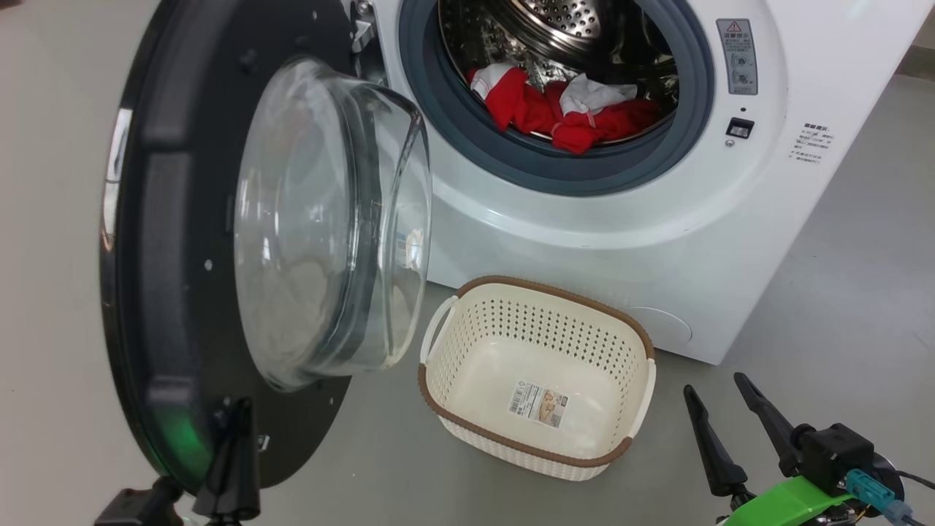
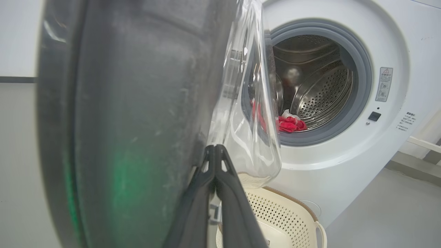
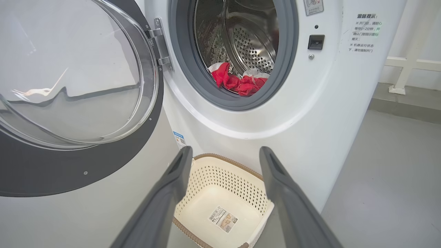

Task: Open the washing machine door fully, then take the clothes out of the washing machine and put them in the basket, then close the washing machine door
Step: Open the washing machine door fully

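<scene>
The washing machine stands with its door swung out to the left, glass bowl facing right. The red and white clothes lie at the front of the steel drum. The basket sits on the floor below the opening with nothing but a paper label inside. My left gripper is shut with nothing in it, its tips against the door's lower black inner rim; the left wrist view shows the gripper beside the glass. My right gripper hangs open to the basket's right, and in its own view it points over the basket toward the clothes.
Grey floor surrounds the machine, with open room to its right. A raised ledge with a white rail runs behind on the right. The door hinge is on the opening's left, the latch slot on its right.
</scene>
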### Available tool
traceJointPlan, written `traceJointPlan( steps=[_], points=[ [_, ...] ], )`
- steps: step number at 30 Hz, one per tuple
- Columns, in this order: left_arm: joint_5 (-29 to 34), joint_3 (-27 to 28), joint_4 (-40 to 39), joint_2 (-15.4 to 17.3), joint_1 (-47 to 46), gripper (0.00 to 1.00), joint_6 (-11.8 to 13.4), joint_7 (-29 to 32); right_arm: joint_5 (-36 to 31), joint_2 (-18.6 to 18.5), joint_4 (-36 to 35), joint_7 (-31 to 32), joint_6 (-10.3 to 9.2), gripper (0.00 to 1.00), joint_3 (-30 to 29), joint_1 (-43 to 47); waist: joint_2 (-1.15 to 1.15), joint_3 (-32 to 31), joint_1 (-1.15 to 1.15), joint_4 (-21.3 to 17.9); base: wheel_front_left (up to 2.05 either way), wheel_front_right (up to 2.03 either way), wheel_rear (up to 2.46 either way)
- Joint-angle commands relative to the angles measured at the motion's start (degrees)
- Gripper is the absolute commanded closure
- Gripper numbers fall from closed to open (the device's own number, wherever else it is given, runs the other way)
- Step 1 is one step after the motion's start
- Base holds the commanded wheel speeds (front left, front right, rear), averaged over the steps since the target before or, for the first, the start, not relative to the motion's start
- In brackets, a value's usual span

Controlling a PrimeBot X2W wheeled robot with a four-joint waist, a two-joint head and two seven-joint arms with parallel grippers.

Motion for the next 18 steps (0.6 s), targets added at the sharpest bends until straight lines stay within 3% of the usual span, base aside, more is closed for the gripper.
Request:
traceJointPlan(
  steps=[1, 18],
  points=[
    [0.64, 3.06, -0.92, 1.57, -2.22, 1.0, -0.15, -0.36, -0.41, -0.59, -1.43, -0.7, 0.35, 0.0, 1.61, -1.14, 0.0, 0.07, 0.0, -0.05, 0.0, 0.0, 0.0],
    [2.94, 13.88, 6.33, 4.81, -9.79, 1.0, -2.43, -0.36, -0.78, -1.43, -1.94, -0.7, 0.35, 0.0, 2.22, -1.92, 0.0, 2.33, 0.0, -1.12, 0.0, 0.0, 0.0]
  ],
)
